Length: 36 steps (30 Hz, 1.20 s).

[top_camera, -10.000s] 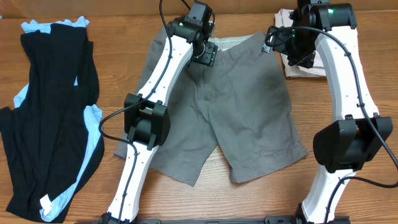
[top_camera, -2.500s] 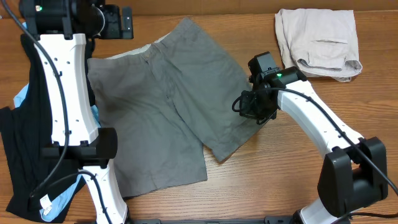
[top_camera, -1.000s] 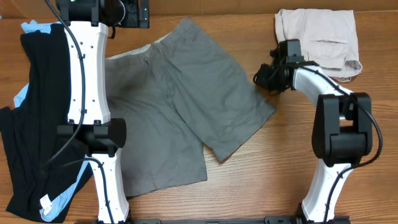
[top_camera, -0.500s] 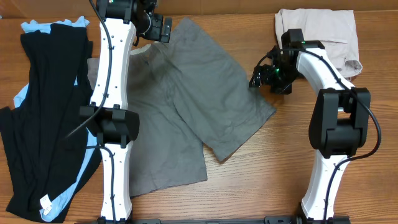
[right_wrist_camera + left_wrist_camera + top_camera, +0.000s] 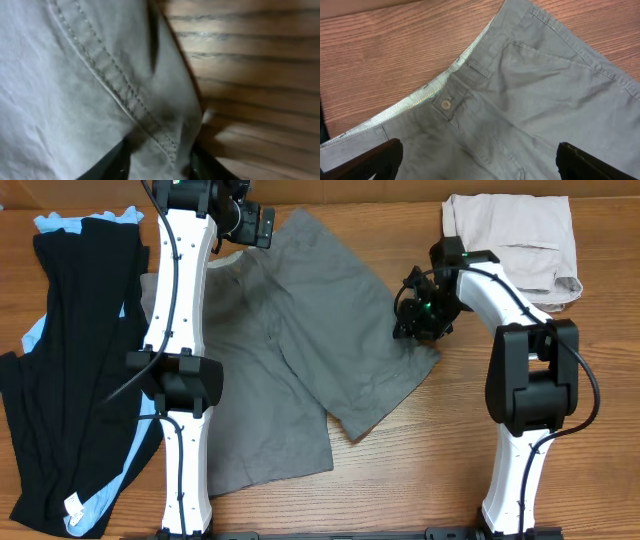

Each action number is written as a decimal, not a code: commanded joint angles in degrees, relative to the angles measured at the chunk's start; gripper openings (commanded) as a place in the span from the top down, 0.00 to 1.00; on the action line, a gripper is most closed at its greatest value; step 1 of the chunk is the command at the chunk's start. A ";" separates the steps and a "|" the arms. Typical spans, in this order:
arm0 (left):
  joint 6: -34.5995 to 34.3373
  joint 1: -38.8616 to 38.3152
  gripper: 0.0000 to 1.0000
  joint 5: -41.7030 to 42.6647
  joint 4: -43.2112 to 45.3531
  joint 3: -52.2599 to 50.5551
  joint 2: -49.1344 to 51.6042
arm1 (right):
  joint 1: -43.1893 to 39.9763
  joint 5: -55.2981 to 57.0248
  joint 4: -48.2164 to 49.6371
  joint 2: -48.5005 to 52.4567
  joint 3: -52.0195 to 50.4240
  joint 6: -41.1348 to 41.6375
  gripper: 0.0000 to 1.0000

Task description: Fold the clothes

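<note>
The clothes, a pair of grey shorts [image 5: 300, 340], lie spread flat and slanted across the table, waistband at the far left. My left gripper [image 5: 255, 225] hovers wide open over the waistband; the left wrist view shows the button [image 5: 446, 104] and pale lining above the gripper [image 5: 477, 150], with nothing between its fingers. My right gripper [image 5: 412, 320] sits at the right leg's outer corner. In the right wrist view the stitched hem of the shorts [image 5: 60, 90] lies in the closing gripper [image 5: 160, 160], and both dark fingers [image 5: 112, 162] press on the cloth.
Folded pale beige shorts [image 5: 510, 240] lie at the far right corner, just behind my right arm. Long black and light-blue garments [image 5: 85, 360] cover the left side. Bare wooden table [image 5: 430, 460] shows in front of the right leg.
My right gripper has shifted left onto the shorts' right corner, opened and is now closing on the hem. The left arm swung right over the waistband, then held still.
</note>
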 commanded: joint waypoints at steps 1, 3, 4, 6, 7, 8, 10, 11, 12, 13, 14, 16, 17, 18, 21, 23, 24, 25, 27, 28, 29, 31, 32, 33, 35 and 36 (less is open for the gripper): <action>1.25 0.26 0.00 0.39 -0.13 0.46 -0.79 | 1.38 0.79 0.33 2.45 -3.08 0.48 0.70; 1.25 0.26 0.00 0.39 -0.22 0.46 -0.79 | 1.38 0.76 1.33 2.43 -3.08 1.66 0.80; 1.25 0.26 0.00 0.39 -0.28 0.46 -0.79 | 1.38 0.87 1.90 2.43 -3.08 2.38 0.83; 1.25 0.17 0.00 0.39 -0.61 0.46 -0.79 | 1.25 2.16 4.07 2.43 -3.08 4.37 0.96; 1.25 0.17 0.00 0.37 -0.66 0.46 -0.79 | 1.25 2.71 4.72 2.43 -3.08 4.76 0.96; 1.25 0.17 0.00 0.37 -0.68 0.46 -0.79 | 1.25 3.48 5.42 2.43 -3.08 5.42 0.96; 1.25 0.22 0.00 0.37 -0.68 0.46 -0.79 | 1.27 5.22 6.80 2.43 -3.08 6.36 0.96; 1.25 0.24 0.00 0.37 -0.70 0.46 -0.79 | 1.25 5.95 7.43 2.43 -3.08 6.97 0.96; 1.25 0.24 0.00 0.37 -0.70 0.46 -0.79 | 1.25 6.97 8.22 2.43 -3.06 7.74 0.96; 1.25 0.22 0.00 0.37 -0.68 0.46 -0.79 | 1.25 8.59 9.29 2.43 -3.06 9.11 0.96; 1.25 0.22 0.00 0.35 -0.68 0.46 -0.79 | 1.25 9.81 10.27 2.43 -3.06 10.27 0.96; 1.25 0.22 0.00 0.37 -0.63 0.46 -0.79 | 1.01 11.96 12.41 2.43 -2.89 12.35 0.96; 1.25 0.22 0.00 0.37 -0.61 0.46 -0.79 | 0.74 12.44 13.14 2.43 -2.56 13.09 0.96; 1.25 0.22 0.00 0.35 -0.52 0.46 -0.79 | 0.31 12.41 13.77 2.43 -2.12 13.55 0.96; 1.25 0.22 0.00 0.35 0.04 0.46 -0.79 | -1.40 12.41 15.41 2.43 -0.20 14.84 0.96; 1.27 0.26 0.00 0.35 0.55 0.46 -0.79 | -2.56 12.39 16.96 2.43 1.18 15.02 0.96; 1.27 0.26 0.00 0.35 0.85 0.46 -0.79 | -3.02 12.39 17.79 2.43 1.75 15.02 0.96; 1.27 0.26 0.00 0.35 1.16 0.46 -0.79 | -3.41 12.39 18.69 2.43 2.23 15.04 0.96; 1.27 0.26 0.00 0.35 1.95 0.46 -0.79 | -4.28 12.35 21.03 2.43 3.02 15.54 0.96; 1.27 0.26 0.00 0.35 2.49 0.46 -0.79 | -4.72 12.39 22.93 2.43 3.34 16.15 0.96; 1.27 0.26 0.00 0.33 2.99 0.46 -0.79 | -5.01 12.24 24.83 2.43 3.39 16.33 0.96; 1.27 0.24 0.00 0.33 4.17 0.46 -0.79 | -5.27 12.20 28.61 2.43 3.39 16.57 0.96; 1.27 0.20 0.00 0.35 4.96 0.46 -0.76 | -5.25 12.20 30.42 2.43 3.39 16.59 0.96; 1.27 0.17 0.00 0.35 5.29 0.46 -0.76 | -5.25 12.20 31.50 2.43 3.39 16.59 0.96; 1.25 0.17 0.00 0.37 6.78 0.46 -0.76 | -5.25 12.22 34.03 2.43 3.54 16.76 0.96; 1.25 0.17 0.00 0.37 8.00 0.46 -0.76 | -5.25 12.44 35.23 2.43 4.13 16.83 0.96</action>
